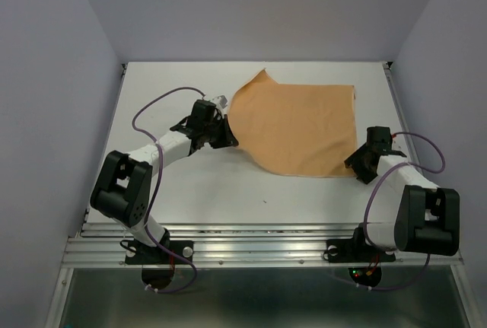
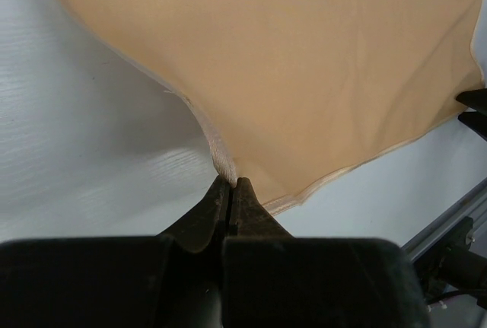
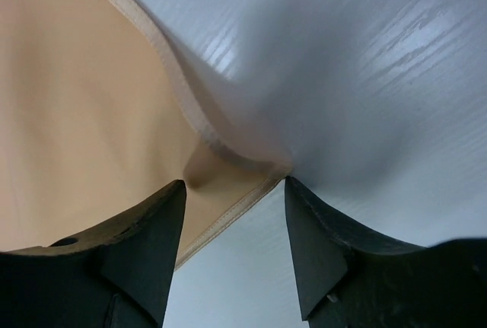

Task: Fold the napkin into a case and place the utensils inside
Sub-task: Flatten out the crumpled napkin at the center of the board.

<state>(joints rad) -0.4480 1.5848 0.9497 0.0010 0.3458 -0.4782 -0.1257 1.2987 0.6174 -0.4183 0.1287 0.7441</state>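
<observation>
The peach-orange napkin [image 1: 298, 124] lies spread on the white table [image 1: 205, 191], its left side drawn up into a curve. My left gripper [image 1: 225, 132] is shut on the napkin's hemmed left edge; in the left wrist view the hem [image 2: 221, 162] runs into the closed tips [image 2: 232, 184]. My right gripper [image 1: 356, 162] is open at the napkin's near right corner; in the right wrist view that corner [image 3: 228, 183] lies between the spread fingers [image 3: 235, 185], slightly lifted. No case is formed. The utensils are out of view.
The table's metal front rail [image 1: 259, 240] runs along the near edge. Grey walls [image 1: 46, 77] close in the left, right and back sides. Both arms' cables [image 1: 156, 103] loop above the table.
</observation>
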